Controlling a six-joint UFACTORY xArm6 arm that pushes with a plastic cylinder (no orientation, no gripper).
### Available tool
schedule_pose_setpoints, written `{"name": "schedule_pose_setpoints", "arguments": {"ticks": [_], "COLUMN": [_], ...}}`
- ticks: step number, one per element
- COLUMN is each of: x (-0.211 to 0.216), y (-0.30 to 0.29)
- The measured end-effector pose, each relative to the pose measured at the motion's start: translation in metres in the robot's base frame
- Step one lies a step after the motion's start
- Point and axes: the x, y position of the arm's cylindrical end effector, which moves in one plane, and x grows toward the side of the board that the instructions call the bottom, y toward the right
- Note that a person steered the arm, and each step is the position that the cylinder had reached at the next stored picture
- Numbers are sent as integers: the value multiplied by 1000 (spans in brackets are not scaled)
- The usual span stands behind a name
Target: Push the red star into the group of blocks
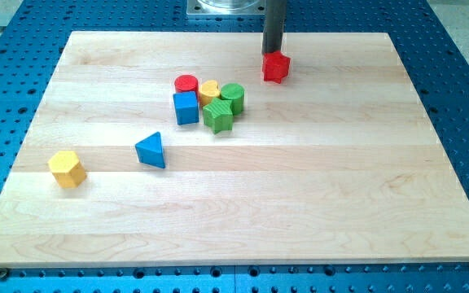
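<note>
The red star (275, 67) lies near the view's top, right of centre, on the wooden board (316, 187). My tip (273, 53) stands right behind the star, touching its top edge. To the star's left and a little lower sits the group: a red cylinder (186, 84), a yellow block (209, 90), a green cylinder (233, 96), a blue cube (186, 107) and a green star (217, 116). A gap separates the red star from the green cylinder.
A blue triangle (151, 150) lies alone left of centre. A yellow hexagon (67, 168) lies near the board's left edge. Blue perforated table (462, 89) surrounds the board. The arm's metal base (226, 8) is at the top.
</note>
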Motion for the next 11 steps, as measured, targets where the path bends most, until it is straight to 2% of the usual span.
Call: {"name": "schedule_pose_setpoints", "arguments": {"ticks": [1, 2, 3, 4, 6, 7, 11], "x": [16, 49, 68, 82, 79, 64, 74], "y": [44, -9, 13, 7, -24, -41, -83]}}
